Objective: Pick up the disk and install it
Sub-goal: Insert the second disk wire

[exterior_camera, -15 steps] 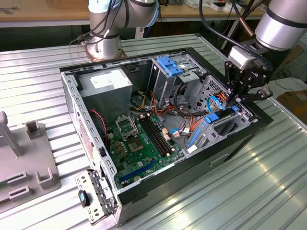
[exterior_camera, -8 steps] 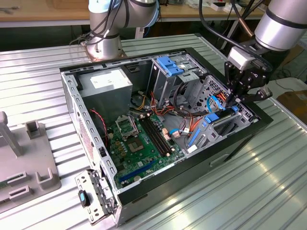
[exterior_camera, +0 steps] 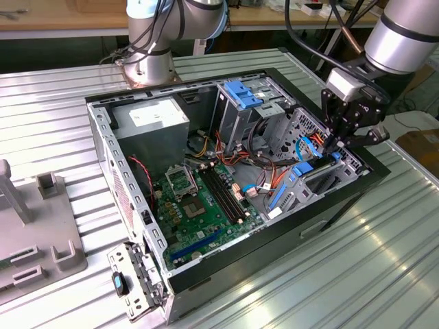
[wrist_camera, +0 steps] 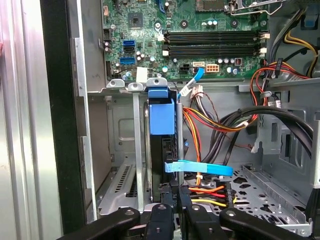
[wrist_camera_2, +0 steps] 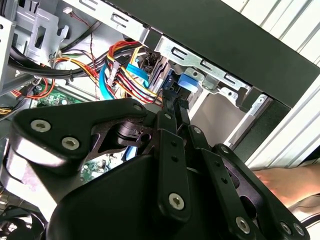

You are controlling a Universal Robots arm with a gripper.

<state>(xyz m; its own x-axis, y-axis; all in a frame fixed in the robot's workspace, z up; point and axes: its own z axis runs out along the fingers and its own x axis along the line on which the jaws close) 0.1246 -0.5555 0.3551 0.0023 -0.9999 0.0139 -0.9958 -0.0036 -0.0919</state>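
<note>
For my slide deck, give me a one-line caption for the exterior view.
Robot gripper lowering the blue-framed disk into the drive bay of an open computer case.

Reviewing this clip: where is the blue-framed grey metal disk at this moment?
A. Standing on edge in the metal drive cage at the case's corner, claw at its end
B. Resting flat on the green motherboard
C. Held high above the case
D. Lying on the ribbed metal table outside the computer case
A: in the first wrist view the blue-framed grey metal disk stands on edge in the metal drive cage, with the claw at its near end.
</note>
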